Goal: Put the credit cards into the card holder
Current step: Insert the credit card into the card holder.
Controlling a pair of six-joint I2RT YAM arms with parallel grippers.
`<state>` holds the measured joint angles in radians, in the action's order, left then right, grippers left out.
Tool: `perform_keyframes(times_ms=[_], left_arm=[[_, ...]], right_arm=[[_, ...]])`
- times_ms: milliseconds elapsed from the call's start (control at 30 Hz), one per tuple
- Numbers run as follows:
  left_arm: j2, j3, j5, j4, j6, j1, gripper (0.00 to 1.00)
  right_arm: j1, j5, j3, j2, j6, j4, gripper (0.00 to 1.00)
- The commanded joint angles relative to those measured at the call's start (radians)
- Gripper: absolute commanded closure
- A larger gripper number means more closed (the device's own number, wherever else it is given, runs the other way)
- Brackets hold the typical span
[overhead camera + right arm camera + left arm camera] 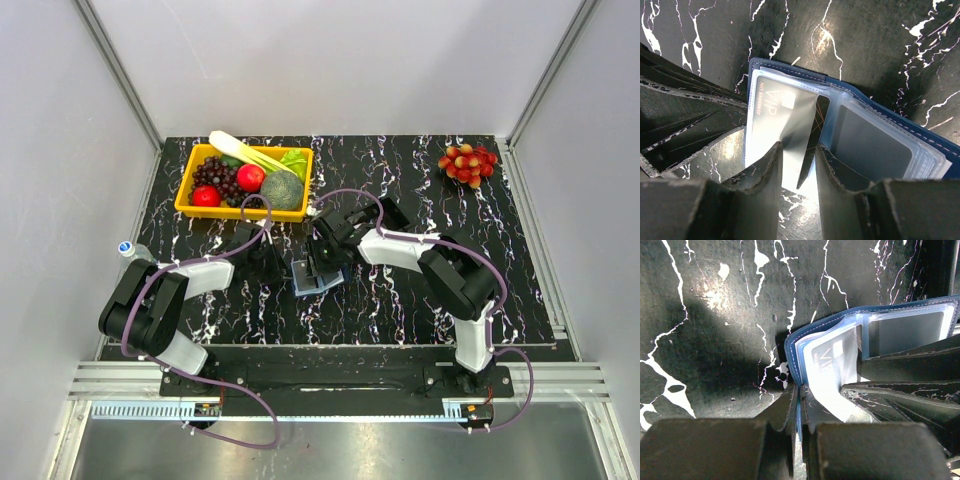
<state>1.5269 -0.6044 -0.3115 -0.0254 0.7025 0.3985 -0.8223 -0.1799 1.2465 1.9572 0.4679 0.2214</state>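
Note:
The dark-blue card holder [316, 278] lies open mid-table, its clear pockets [875, 145] facing up. My left gripper [800, 394] is shut on the holder's blue edge [792, 352]. A grey credit card marked VIP [772, 112] sits partly inside the holder's left pocket, and a dark card [821, 117] shows behind it. My right gripper [797, 162] stands open astride the grey card's free corner; the left finger [765, 172] touches the card, while a gap shows at the right finger [835, 167]. In the top view the two grippers [272, 262] [326, 260] meet over the holder.
A yellow basket [190, 208] of fruit and vegetables stands at the back left. A bunch of red grapes [467, 162] lies at the back right. A small bottle [128, 248] stands on the mat at its left edge.

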Motion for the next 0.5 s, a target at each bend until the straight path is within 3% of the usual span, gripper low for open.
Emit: perform_keyframes(times_ms=[0, 200, 467], left_arm=[[0.012, -0.009, -0.015, -0.019, -0.018, 0.017, 1.00], [-0.033, -0.032, 0.009, 0.086, -0.075, 0.017, 1.00], [-0.152, -0.181, 0.124, 0.430, -0.254, 0.013, 1.00]], right_arm=[[-0.029, -0.087, 0.005, -0.020, 0.023, -0.175, 0.62], [-0.018, 0.005, -0.024, -0.127, 0.005, -0.154, 0.55], [0.041, 0.103, -0.142, -0.319, -0.020, -0.117, 0.51]])
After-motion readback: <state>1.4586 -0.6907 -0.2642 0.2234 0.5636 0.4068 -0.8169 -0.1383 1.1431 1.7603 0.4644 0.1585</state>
